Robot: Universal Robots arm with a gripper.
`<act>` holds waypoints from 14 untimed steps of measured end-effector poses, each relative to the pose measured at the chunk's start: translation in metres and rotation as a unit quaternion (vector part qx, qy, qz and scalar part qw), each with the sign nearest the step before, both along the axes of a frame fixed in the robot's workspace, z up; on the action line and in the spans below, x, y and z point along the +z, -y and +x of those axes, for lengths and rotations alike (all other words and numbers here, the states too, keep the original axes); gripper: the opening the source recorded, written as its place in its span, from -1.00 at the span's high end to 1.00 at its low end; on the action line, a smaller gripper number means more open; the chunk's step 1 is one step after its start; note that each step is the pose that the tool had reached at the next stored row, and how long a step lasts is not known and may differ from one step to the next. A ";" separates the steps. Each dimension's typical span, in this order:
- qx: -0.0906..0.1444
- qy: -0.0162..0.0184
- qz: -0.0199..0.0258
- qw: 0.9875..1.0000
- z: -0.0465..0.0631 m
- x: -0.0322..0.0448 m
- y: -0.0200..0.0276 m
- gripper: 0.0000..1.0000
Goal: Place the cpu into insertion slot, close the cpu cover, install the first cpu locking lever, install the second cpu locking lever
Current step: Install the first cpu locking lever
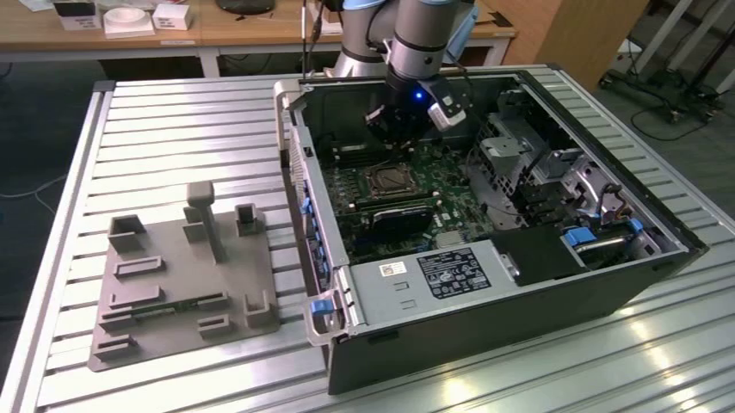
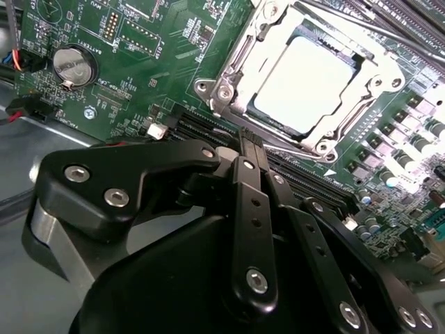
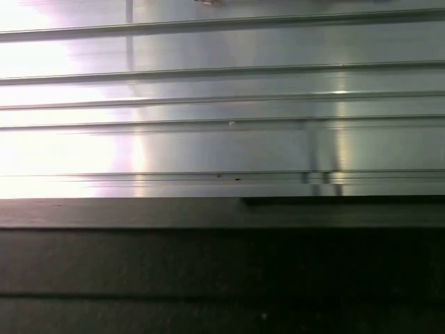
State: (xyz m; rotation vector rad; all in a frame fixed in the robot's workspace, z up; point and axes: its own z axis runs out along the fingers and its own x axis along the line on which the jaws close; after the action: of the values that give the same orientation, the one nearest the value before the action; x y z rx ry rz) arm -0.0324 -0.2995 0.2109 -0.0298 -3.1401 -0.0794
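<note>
The cpu (image 2: 306, 80), a flat square chip with a bright silvery top, lies in the insertion slot (image 1: 388, 181) on the green motherboard inside the open computer case. The cpu cover (image 2: 233, 62), a thin silvery frame, lies flat around the chip. A thin metal lever rod (image 2: 361, 26) runs along one side of the socket. My gripper (image 2: 249, 137) hangs above the board just beside the socket, its black fingers pressed together with nothing between them. In the exterior view the gripper (image 1: 397, 129) sits over the board's far part.
Long black memory slots (image 2: 201, 125) run between gripper and socket, and a coin battery (image 2: 73, 64) lies nearby. The case walls (image 1: 301, 198), a drive cage (image 1: 540, 163) and a power supply (image 1: 448, 271) hem in the board. A grey fixture plate (image 1: 184, 275) rests on the ribbed table.
</note>
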 end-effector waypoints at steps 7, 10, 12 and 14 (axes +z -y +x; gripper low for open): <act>0.000 0.000 0.000 1.000 0.003 -0.0021 0.0000 0.80; 0.000 0.000 0.000 1.000 0.004 -0.0030 0.0000 0.80; 0.000 0.000 0.000 1.000 0.004 -0.0038 0.0000 0.80; 0.000 0.000 0.000 1.000 0.004 -0.0049 0.0000 0.80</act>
State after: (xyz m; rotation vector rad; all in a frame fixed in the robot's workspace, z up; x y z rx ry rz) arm -0.0286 -0.2995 0.2060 -0.0299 -3.1401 -0.0794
